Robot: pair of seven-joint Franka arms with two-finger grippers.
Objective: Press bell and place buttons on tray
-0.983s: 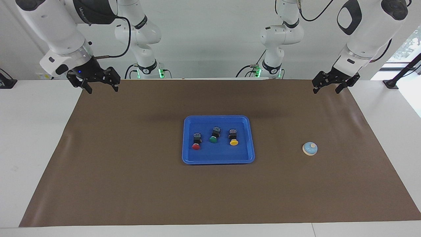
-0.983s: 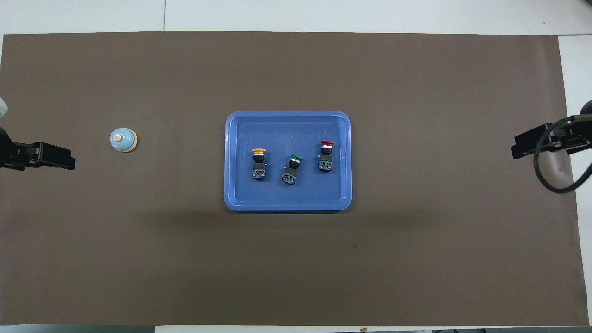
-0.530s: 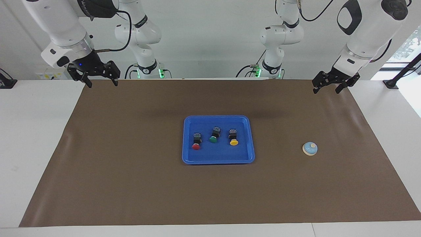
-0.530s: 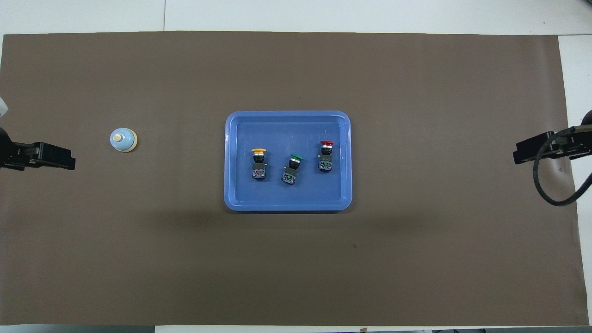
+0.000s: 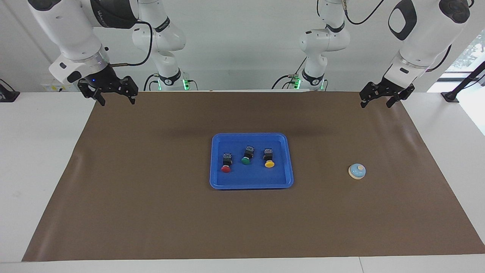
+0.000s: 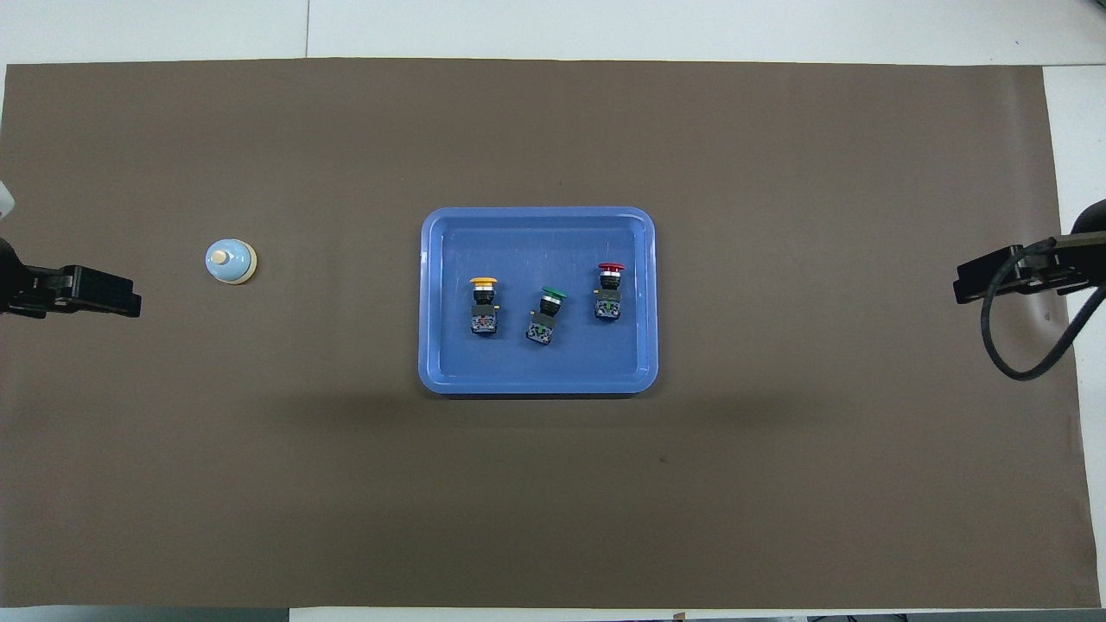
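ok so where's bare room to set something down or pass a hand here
Widest bare mat: between the tray and the right arm's end. A narrower patch lies between tray and bell. The tray's middle is crowded by the red, green and yellow buttons; only its rim strips are free.

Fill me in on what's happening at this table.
Nothing is being handled. The red button, green button and yellow button all lie in the tray. The bell sits on the mat toward the left arm's end. The left gripper and right gripper hang open and empty over the mat's left and right edges, about midway along.
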